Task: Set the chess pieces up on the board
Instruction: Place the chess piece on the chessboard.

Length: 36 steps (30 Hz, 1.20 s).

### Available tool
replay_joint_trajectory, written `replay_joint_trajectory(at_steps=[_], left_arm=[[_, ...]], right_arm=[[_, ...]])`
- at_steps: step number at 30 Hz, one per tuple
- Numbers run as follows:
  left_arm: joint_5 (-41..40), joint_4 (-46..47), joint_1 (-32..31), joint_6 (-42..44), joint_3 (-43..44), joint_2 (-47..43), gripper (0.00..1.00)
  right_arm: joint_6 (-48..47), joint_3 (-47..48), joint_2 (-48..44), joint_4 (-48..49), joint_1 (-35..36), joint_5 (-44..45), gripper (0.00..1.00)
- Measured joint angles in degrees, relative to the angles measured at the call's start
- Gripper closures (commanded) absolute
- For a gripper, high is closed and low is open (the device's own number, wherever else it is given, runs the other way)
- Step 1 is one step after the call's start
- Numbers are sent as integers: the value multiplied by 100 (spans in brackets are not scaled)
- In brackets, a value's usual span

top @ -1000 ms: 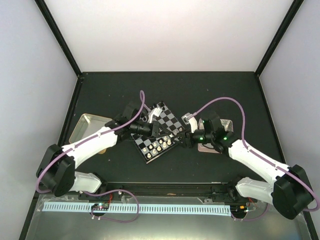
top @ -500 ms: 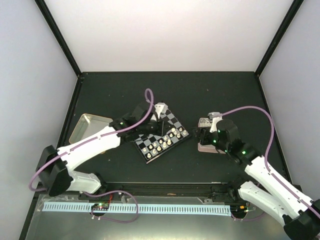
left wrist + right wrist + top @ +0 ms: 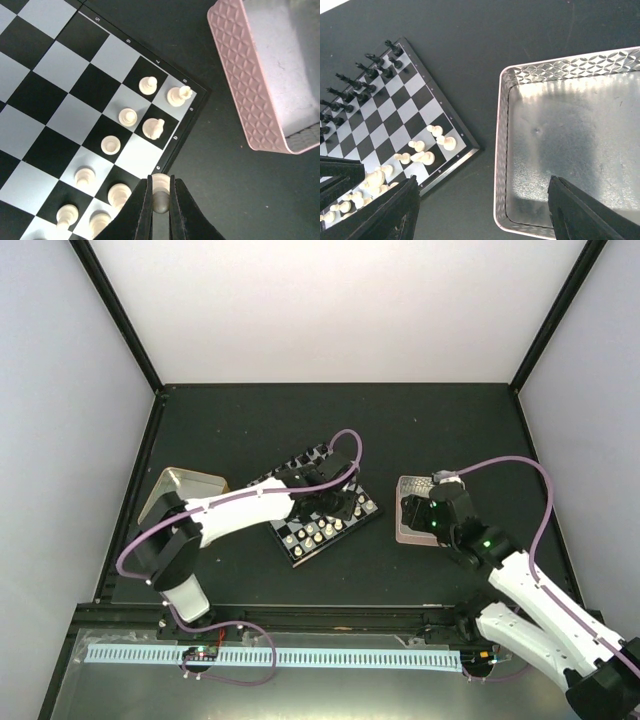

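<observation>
left gripper [image 3: 160, 189]: bottom centre of the left wrist view, its two dark fingers clamped tight on a single white piece [image 3: 160, 181].
that piece's place: right at the dark rim of the board [image 3: 55, 65], on the edge nearest the bottom of the frame; whether it touches the board cannot be told.
board: fills the left half of the left wrist view, turned cornerwise; in the overhead view it lies just left of centre, partly under the left arm.
white pieces [image 3: 153, 128]: upright in two loose rows along the board's right-hand edge in the left wrist view, running from the corner near mid-frame down to the lower left.
black pieces [image 3: 357, 82]: two rows along the board's opposite edge, upper left of the right wrist view.
right gripper [image 3: 483, 187]: fingers in the lower left and lower right of the right wrist view, spread wide apart and gripping nothing, above the tray's near left corner.
pink tray [image 3: 501, 150]: right half of the right wrist view, shiny floor; beside the board, with a strip of dark table [image 3: 400, 430] between them.
metal tin [image 3: 180, 490]: left of the overhead view, left of the board.
</observation>
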Motion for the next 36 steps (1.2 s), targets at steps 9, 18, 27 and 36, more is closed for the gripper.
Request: replay_joint_trajectory(at_steps=[9,18,27,36], left_arm=[[-17,-595,2,144,968,944,96],[-13,-964,2,98,977,1180,95],[-13,-957,9,101,977,1296,93],[-4,-946,57,107,977,1386,85]], right_arm=[[7,-2,332,-11,-15,63,29],[-20,151,367,-151,-46,142,29],[-24,245,367,-214,-48,149,28],[-44,289,345,-304,-63,157,28]])
